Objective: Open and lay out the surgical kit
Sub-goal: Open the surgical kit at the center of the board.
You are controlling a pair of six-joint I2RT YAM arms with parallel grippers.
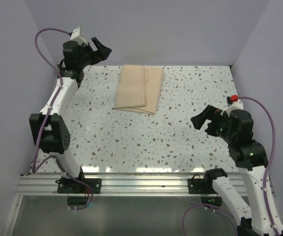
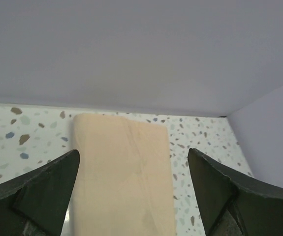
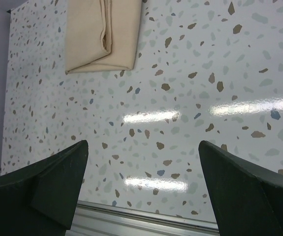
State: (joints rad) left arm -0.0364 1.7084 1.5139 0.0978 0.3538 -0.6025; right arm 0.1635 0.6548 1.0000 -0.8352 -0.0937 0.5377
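Nothing of the job had begun when this was taken. The kit [image 1: 139,88] lay as a flat, folded beige bundle toward the far middle of the speckled surface [image 1: 131,140], close to the back wall [image 1: 146,29]. It touched neither arm. A lengthwise fold ran down its top, and stacked layers of cloth showed at its near end. No flap was turned back. No tray or instrument could be seen, and whatever the cloth held was hidden inside it.

The left claw [image 1: 103,48] hung raised over the far left corner, its jaws spread wide and holding nothing. From its own camera the bundle sat framed between the two fingers, below and ahead of them. The right claw [image 1: 203,117] hovered on the right side of the surface, nearer the front edge and well apart from the kit. Its jaws were likewise wide and empty, and they faced the bundle across bare terrazzo.

By the look of it, the whole task was left to do. The outer flaps needed finding and lifting, the cloth spreading flat, and the contents setting out on it. The layered near edge seemed the likeliest place for a first pinch. The thin cloth lay tight against the surface, though, and might prove hard to catch one layer at a time. Both arms appeared poised to approach, not to work.
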